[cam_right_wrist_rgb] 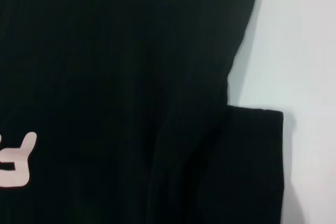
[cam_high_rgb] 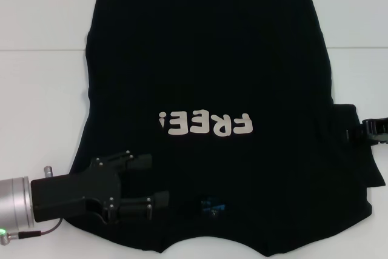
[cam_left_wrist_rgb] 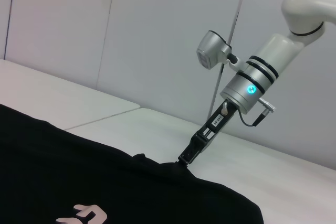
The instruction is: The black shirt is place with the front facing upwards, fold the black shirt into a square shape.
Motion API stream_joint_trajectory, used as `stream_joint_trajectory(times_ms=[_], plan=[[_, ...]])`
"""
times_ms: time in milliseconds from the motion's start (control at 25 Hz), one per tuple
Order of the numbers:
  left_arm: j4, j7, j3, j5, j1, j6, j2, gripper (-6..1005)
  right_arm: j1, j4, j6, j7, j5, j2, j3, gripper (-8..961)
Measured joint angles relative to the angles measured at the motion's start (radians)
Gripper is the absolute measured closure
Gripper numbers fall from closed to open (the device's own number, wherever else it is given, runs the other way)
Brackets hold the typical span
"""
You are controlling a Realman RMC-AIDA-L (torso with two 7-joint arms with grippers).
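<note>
We see the black shirt (cam_high_rgb: 206,59) reading "FREE!" (cam_high_rgb: 204,125); left end effector (cam_high_rgb: 159,179) spread apart above it, right end effector (cam_high_rgb: 366,128) indeterminate.

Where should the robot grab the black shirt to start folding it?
Probably by a sleeve. The black shirt lies flat, print up, collar toward the robot, so its middle gives nothing to pinch. The right sleeve sticks out sideways, best pinched at its outer edge from the right, where the right gripper is. The left gripper, open, hovers near the left shoulder.
</note>
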Motion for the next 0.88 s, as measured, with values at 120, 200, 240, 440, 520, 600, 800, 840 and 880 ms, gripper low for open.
stream_joint_trajectory(times_ms=[120,200,240,440,520,600,800,840,880], plan=[[0.000,0.000,0.000,0.000,0.000,0.000,0.000,114,0.001,0.000,-0.006,-0.003,0.000,0.001,-0.003,270],[0.000,0.000,0.000,-0.001,0.000,0.000,0.000,114,0.001,-0.004,-0.007,-0.006,0.000,0.004,-0.014,275],[-0.001,0.000,-0.001,-0.001,0.000,0.000,0.000,114,0.000,-0.005,-0.006,-0.005,0.000,0.005,-0.021,278],[-0.002,0.000,-0.003,-0.001,0.000,0.000,0.000,114,0.000,-0.007,-0.005,-0.001,0.000,0.006,-0.029,413],[-0.002,0.000,-0.003,-0.001,0.001,0.000,0.000,114,0.000,-0.007,-0.005,-0.001,0.000,0.006,-0.029,491],[-0.002,0.000,-0.003,-0.001,0.002,0.000,0.000,114,-0.001,-0.008,-0.005,-0.001,0.000,0.006,-0.030,569],[-0.002,0.000,-0.003,-0.003,0.003,0.000,0.000,114,-0.003,-0.010,-0.004,-0.004,0.000,0.006,-0.030,883],[-0.002,0.000,-0.003,-0.003,0.003,-0.002,0.000,114,-0.003,-0.010,-0.004,-0.006,0.000,0.006,-0.030,887],[-0.002,0.000,-0.003,-0.002,0.003,-0.005,0.000,114,-0.003,-0.010,-0.003,-0.007,0.000,0.006,-0.030,890]])
